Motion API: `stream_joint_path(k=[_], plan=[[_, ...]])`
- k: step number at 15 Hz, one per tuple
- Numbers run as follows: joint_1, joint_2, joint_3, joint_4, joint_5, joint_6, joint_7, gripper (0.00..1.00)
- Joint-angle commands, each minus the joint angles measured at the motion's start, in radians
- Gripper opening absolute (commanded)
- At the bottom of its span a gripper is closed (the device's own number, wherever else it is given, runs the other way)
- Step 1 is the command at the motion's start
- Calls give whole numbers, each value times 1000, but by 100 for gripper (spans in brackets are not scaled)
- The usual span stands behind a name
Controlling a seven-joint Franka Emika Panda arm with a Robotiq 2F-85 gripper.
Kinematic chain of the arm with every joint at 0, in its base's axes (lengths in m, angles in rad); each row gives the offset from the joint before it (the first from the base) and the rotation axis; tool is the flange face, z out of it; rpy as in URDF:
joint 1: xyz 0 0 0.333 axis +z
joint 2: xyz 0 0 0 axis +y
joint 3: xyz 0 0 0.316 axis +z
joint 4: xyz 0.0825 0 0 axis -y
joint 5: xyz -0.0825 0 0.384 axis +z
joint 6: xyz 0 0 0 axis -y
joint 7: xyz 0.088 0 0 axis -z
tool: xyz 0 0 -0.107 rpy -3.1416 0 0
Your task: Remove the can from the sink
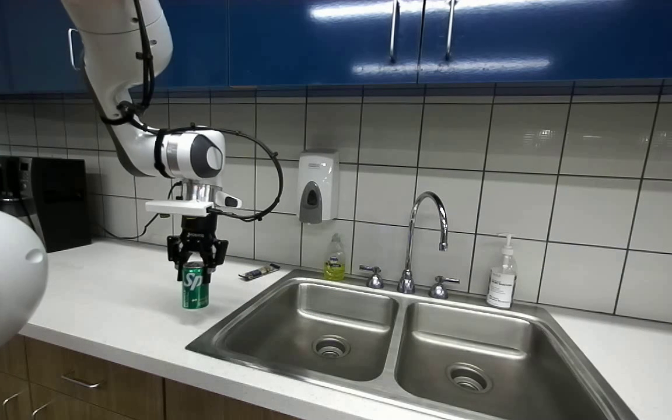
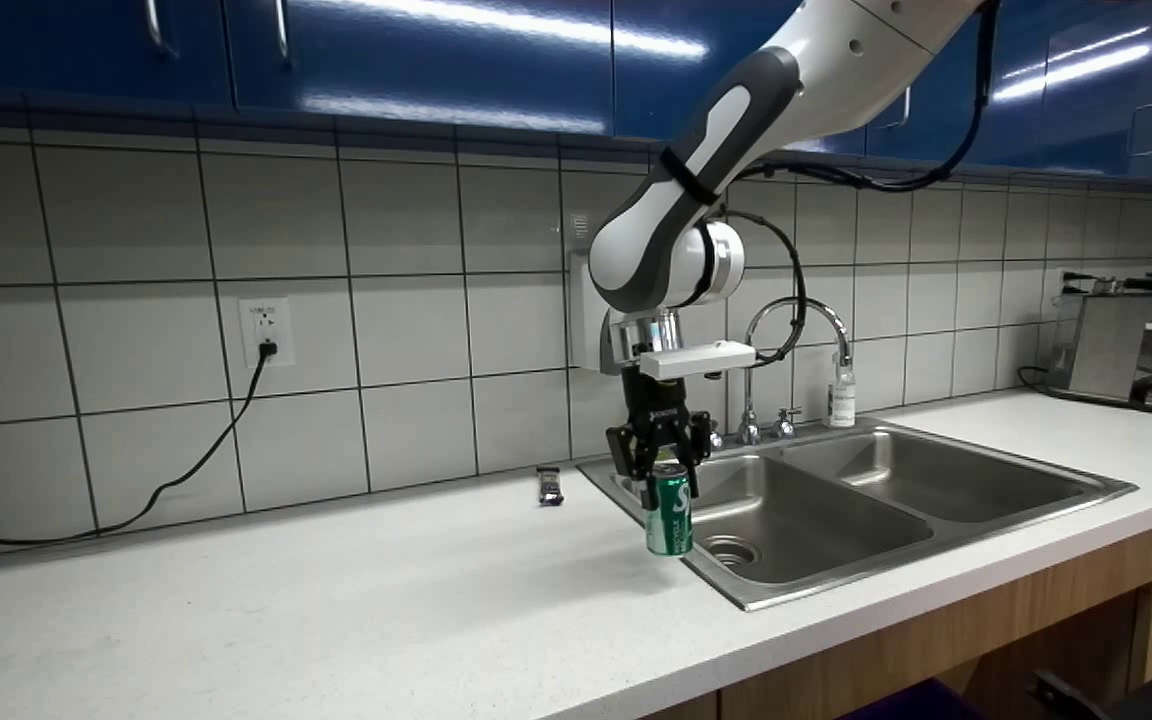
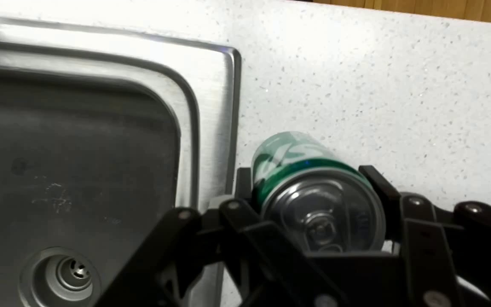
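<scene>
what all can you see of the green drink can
The can is a green, metallic-looking cylinder with white lettering and a round silvery top with a pull tab. It is upright beside the sink, over the counter, gripped from both sides by the tool; whether its base touches the counter is unclear.

Lit brightly | glare-streaked on cabinets | softly shadowed on counter | in wrist view, bleached near top, dim in sink

Arm bent, jaws pointing down (clamped, partly spread).
</scene>
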State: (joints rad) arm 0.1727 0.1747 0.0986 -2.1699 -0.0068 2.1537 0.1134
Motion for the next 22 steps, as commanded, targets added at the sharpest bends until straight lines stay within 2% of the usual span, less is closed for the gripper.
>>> stream_joint_path(k=[1, 14, 22], plan=[[15, 30, 28, 40, -18, -22, 5, 38], [57, 136, 37, 110, -23, -10, 13, 38], [72, 158, 36, 120, -24, -5, 21, 38]])
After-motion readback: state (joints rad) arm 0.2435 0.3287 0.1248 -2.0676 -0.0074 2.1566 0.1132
